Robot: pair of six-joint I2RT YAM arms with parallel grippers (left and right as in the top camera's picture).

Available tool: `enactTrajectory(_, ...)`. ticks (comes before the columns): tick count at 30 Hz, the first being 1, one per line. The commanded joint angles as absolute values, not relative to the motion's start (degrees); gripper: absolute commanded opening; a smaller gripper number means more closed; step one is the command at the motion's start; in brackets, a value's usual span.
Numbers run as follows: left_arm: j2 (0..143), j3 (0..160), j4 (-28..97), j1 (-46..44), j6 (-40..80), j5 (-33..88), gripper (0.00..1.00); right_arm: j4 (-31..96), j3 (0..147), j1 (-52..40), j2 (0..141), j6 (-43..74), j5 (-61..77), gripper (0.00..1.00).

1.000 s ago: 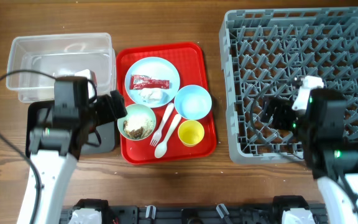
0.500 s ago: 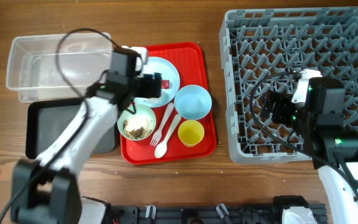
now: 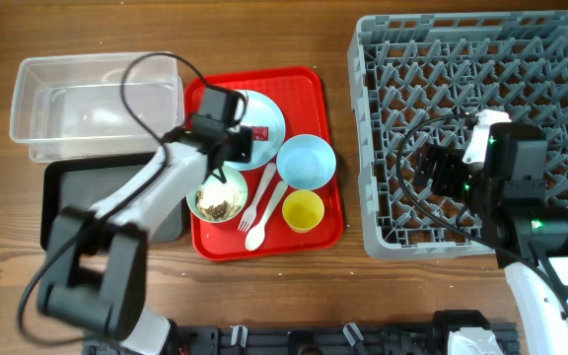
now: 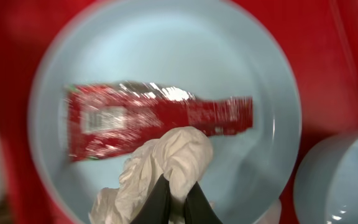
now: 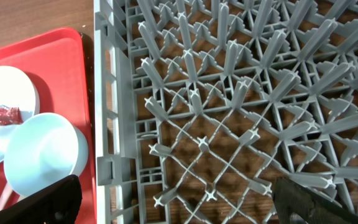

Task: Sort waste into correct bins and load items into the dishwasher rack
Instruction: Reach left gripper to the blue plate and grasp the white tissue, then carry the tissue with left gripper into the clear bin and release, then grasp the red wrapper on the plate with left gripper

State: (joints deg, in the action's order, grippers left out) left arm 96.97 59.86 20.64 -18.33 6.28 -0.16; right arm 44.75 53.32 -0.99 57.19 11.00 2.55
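Observation:
On the light blue plate (image 4: 229,62) a red sachet wrapper (image 4: 154,118) lies flat beside the crumpled white napkin (image 4: 173,155). My left gripper (image 4: 178,186) is shut on a fold of that napkin; seen from overhead, the left gripper (image 3: 243,146) sits over the plate (image 3: 269,110). A pale green bowl (image 3: 217,195) holds food scraps. The light blue bowl (image 3: 306,161), yellow cup (image 3: 303,210), fork (image 3: 254,202) and spoon (image 3: 264,222) lie on the red tray (image 3: 309,84). My right gripper (image 3: 432,176) hangs open over the grey dishwasher rack (image 3: 481,59).
A clear tub (image 3: 97,99) and a black tray (image 3: 67,197) stand left of the red tray. In the right wrist view the rack's pegs (image 5: 229,93) fill the frame, with the light blue bowl (image 5: 42,155) beyond its left wall.
My left arm swung from over the black tray to the plate, and its jaws closed on the napkin. The right arm barely moved.

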Motion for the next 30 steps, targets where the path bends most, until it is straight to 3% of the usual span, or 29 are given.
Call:
enactTrajectory(1,85.21,60.45,19.64,-11.22,6.48,-1.21,0.05,44.64,54.59,-1.17,57.34,10.46,2.61,1.00)
enactTrajectory(6,83.64,60.45,16.69,1.04,6.44,-1.61,0.12,44.66,54.59,-1.17,57.34,10.46,2.61,1.00)
enactTrajectory(7,84.66,60.45,16.19,3.03,6.44,-1.61,0.22,44.64,54.59,-1.17,57.34,10.48,2.61,1.00)
enactTrajectory(9,86.06,60.45,14.85,5.06,6.46,-1.56,0.59,44.66,54.59,-1.17,57.34,10.46,2.61,1.00)
enactTrajectory(13,84.14,60.47,14.17,2.04,4.73,4.27,0.79,44.66,54.59,-1.17,57.34,10.46,2.61,1.00)
enactTrajectory(15,84.18,60.45,16.69,-3.14,-0.97,12.14,0.82,44.69,54.59,-1.17,57.34,10.46,2.61,1.00)
enactTrajectory(19,89.52,60.45,20.01,-13.76,-17.76,11.73,0.87,44.75,54.59,-1.17,57.45,10.46,2.61,1.00)
enactTrajectory(27,103.74,60.45,11.35,-17.15,-19.33,6.81,0.92,45.21,54.59,-1.17,57.45,10.48,2.61,1.00)
enactTrajectory(30,106.89,60.45,9.52,-17.15,-21.12,6.26,0.89,45.30,54.59,-1.17,57.45,10.48,2.61,1.00)
